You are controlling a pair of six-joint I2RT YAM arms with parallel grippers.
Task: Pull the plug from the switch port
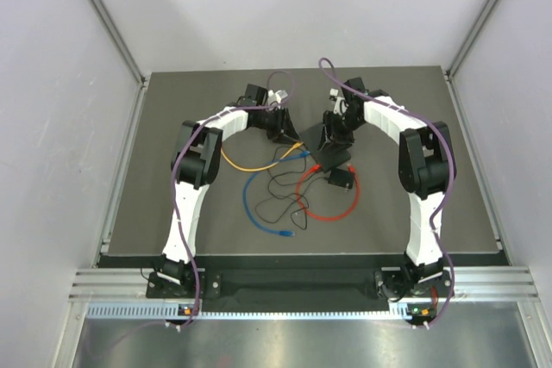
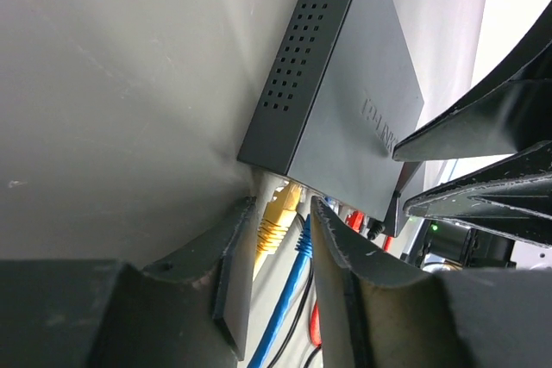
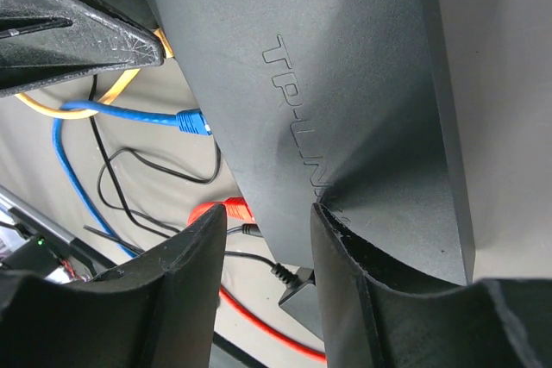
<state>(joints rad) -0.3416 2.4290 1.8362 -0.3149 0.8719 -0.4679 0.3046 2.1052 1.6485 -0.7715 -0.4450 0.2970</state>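
Note:
The switch (image 1: 328,151) is a flat black box lying at an angle mid-table; it also shows in the left wrist view (image 2: 345,101) and the right wrist view (image 3: 328,101). A yellow plug (image 2: 278,217), a blue plug (image 2: 302,234) and a red plug (image 3: 226,210) sit in its port row. My left gripper (image 2: 285,213) is open, its fingers straddling the yellow and blue plugs right at the ports. My right gripper (image 3: 269,217) is open at the switch's corner. One finger (image 3: 371,273) rests on the switch's top; the other stands beside the red plug.
The yellow cable (image 1: 250,165), a blue cable loop (image 1: 250,200) and a red cable loop (image 1: 332,210) trail toward the near side. A small black power adapter (image 1: 342,178) with a thin black wire lies just in front of the switch.

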